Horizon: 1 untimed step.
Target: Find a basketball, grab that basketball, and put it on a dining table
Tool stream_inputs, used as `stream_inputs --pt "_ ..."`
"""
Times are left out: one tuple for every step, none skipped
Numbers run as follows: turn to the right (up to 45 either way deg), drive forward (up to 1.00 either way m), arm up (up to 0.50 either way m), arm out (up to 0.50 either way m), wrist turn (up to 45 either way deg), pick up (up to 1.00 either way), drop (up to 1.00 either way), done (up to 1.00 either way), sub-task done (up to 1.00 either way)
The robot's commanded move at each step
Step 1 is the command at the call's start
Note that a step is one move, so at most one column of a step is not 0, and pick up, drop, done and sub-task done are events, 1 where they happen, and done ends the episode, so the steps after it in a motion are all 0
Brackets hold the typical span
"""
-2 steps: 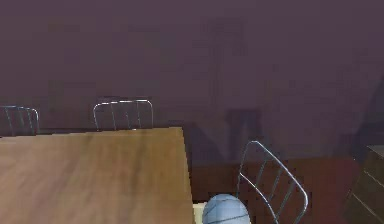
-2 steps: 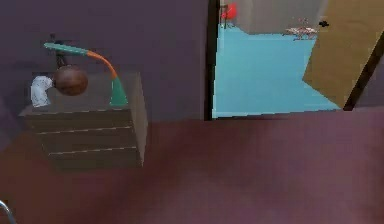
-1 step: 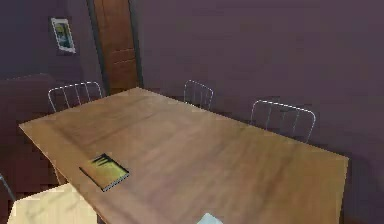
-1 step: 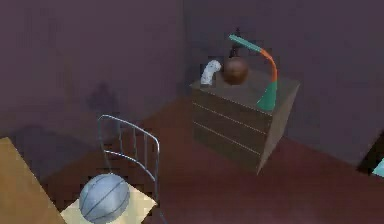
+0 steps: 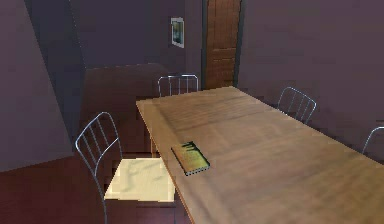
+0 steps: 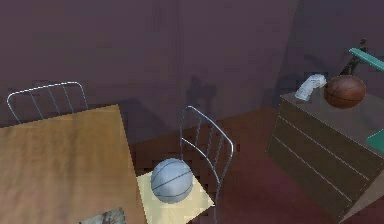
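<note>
Basketball on dresser, bluish ball on chair

Forward view: a table fills the middle and right, with a book lying on it near its left edge. A side chair stands at its left, an end chair at its far end and a third chair along its right. Behind them, a picture hangs left of a door.

Arm side view: a ball rests on a near chair right of the table. Farther right, a basketball sits on a dresser.
</note>
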Motion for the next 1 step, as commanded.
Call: stream_inputs --pt "0.0 0.00 0.50 0.00 0.0 0.00 0.00 0.00 0.00"
